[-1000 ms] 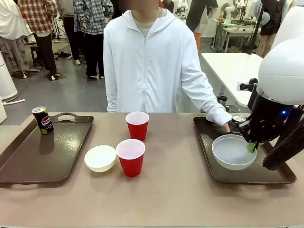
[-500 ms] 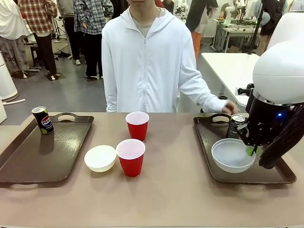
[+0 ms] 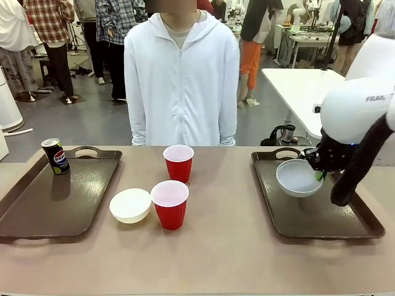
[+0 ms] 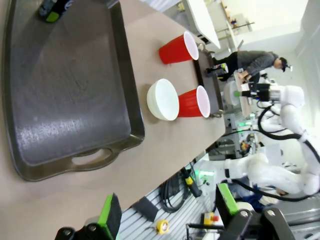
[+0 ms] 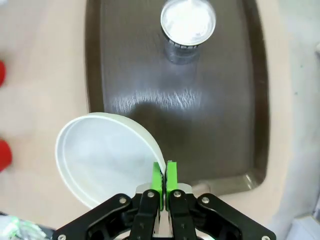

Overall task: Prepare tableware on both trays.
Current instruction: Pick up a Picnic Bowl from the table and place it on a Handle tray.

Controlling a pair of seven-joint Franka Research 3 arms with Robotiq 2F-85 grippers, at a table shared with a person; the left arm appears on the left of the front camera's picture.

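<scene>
Brown surface [image 3: 222, 246] stretches between robot and person. Right tool [image 3: 319, 175] is pinched shut on the rim of the pale grey bowl [image 3: 297, 177], which seems to hang tilted just above the right tray [image 3: 321, 225], with the dark can [image 5: 188, 25] at 12 o'clock from it in the wrist view. To do this well, level the bowl, lower it onto bare tray clear of the can, and release only once it rests flat. Left tool [image 4: 167, 210] gapes wide near the left tray [image 4: 65, 90].
</scene>
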